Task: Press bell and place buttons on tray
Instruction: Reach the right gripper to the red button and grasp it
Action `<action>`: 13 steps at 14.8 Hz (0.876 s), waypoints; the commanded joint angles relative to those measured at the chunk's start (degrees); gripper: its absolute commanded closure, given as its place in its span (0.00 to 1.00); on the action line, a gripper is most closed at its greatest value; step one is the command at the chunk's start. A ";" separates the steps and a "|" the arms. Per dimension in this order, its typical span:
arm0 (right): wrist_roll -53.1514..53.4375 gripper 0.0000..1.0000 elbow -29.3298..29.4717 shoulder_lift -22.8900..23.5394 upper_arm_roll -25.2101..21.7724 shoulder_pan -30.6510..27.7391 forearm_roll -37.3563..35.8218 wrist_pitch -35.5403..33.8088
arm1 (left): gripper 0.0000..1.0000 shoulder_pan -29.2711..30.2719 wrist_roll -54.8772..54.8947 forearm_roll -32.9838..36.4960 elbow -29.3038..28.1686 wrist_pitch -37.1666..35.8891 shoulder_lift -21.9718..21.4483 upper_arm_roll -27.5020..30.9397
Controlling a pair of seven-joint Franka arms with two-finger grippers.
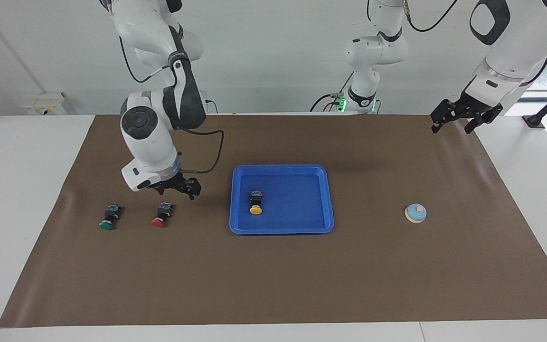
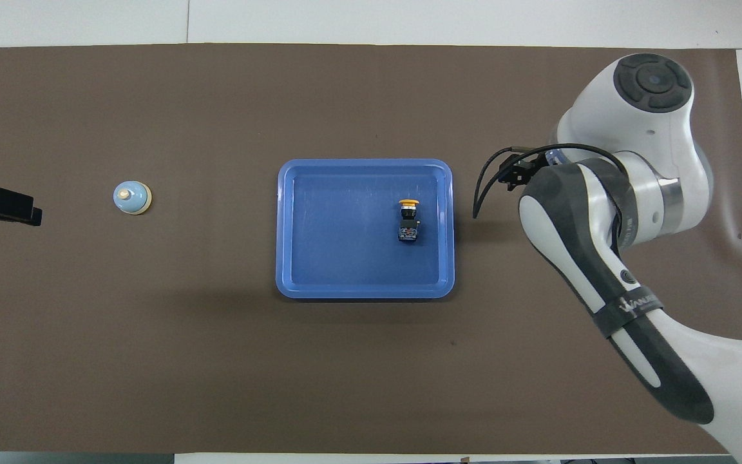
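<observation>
The right gripper (image 1: 178, 188), fingers wide and empty, hangs at one o'clock of the red button (image 1: 161, 214). Coming down crooked could knock it over.

The left gripper (image 1: 463, 118) waits, fingers wide.

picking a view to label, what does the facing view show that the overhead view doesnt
Only the facing view shows the red button and green button on the brown mat, and the open right hand above the red one. Only the overhead view shows the right arm covering both buttons. Both show the yellow button in the blue tray, the bell, and the waiting open left hand.
</observation>
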 commanded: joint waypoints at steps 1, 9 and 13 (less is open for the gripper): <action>-4.18 0.00 -6.94 -2.63 0.69 -3.43 -0.86 5.62 | 0.00 0.00 0.39 0.00 0.27 0.07 -0.34 0.19; -10.44 0.00 -13.65 1.49 0.69 -5.72 -0.94 22.96 | 0.00 0.00 0.39 0.00 0.27 0.07 -0.34 0.19; -10.53 0.00 -14.35 2.81 0.69 -5.64 -0.94 26.38 | 0.00 0.00 0.39 0.00 0.27 0.07 -0.34 0.19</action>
